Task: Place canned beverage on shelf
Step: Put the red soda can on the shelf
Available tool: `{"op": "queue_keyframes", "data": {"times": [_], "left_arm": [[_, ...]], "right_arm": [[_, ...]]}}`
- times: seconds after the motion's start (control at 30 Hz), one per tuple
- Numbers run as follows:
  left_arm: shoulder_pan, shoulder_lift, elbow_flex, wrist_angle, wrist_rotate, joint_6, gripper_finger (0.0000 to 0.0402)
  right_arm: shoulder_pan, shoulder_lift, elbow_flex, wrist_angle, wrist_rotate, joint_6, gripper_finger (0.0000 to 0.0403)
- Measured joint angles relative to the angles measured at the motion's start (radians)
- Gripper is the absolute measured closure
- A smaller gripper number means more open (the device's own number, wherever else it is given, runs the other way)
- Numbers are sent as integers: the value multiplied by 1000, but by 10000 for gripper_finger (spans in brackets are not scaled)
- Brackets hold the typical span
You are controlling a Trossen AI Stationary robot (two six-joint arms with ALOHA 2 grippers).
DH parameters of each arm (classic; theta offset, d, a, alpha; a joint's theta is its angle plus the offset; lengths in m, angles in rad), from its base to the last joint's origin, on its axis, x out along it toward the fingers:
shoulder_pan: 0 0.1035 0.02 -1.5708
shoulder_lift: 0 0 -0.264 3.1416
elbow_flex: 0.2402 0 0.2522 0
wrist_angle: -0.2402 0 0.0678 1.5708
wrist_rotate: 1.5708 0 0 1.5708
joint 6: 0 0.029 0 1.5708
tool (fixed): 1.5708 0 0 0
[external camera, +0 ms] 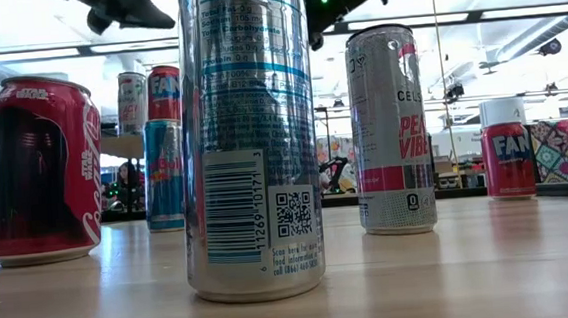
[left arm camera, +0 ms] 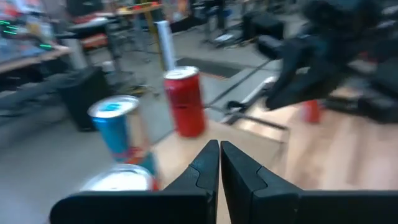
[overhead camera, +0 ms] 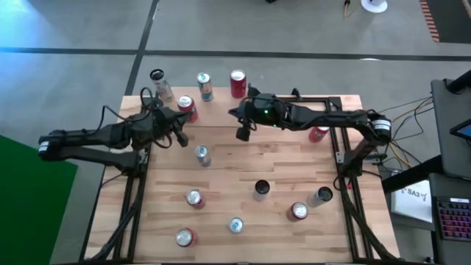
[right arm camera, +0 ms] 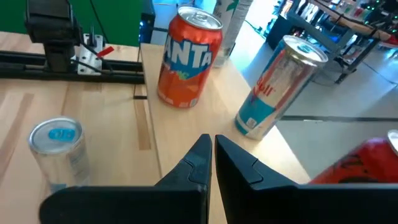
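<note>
The shelf [overhead camera: 221,114] is a light wood board along the table's far edge. On it stand an orange Fanta can [right arm camera: 186,56], a slim blue-and-silver can [right arm camera: 280,87], a red can [overhead camera: 238,83] and a pale can [overhead camera: 157,77]. My left gripper [overhead camera: 179,138] hovers shut and holding nothing just in front of the shelf's left part, near the Fanta can [overhead camera: 186,107]. My right gripper [overhead camera: 243,132] also hovers shut and holding nothing, in front of the shelf's middle, and points toward the table's left. A slim silver can [overhead camera: 202,154] stands on the table between and below them.
Several more cans stand on the tabletop's near half, among them a dark one [overhead camera: 261,190], red ones [overhead camera: 299,211] [overhead camera: 185,237] and a tall silver one [external camera: 247,131] close to the low camera. Another red can [overhead camera: 318,134] stands under my right arm.
</note>
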Motion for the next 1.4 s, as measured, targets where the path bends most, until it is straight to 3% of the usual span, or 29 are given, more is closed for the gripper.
{"op": "queue_keyframes", "data": {"times": [0.13,0.27,0.4,0.6,0.97,1.17,1.3,1.4], "left_arm": [[8,32,91,-128,-94,48,402],[44,56,200,-270,-72,70,402],[112,80,279,-350,26,101,402],[257,133,326,-376,255,175,402],[316,188,344,-390,283,239,396],[317,177,344,-499,379,211,344],[316,179,341,-512,470,198,276],[316,187,341,-515,437,202,216]], "right_arm": [[2,-24,-34,16,1,2,390],[2,-27,-34,17,1,0,390],[2,-28,-34,17,1,-19,390],[1,-28,-34,16,1,-71,390],[-47,-47,-34,15,1,-107,390],[-49,-47,-34,15,0,-87,390],[-47,-47,-34,15,-2,-67,390],[-47,-47,-34,15,-3,-51,390]]}}
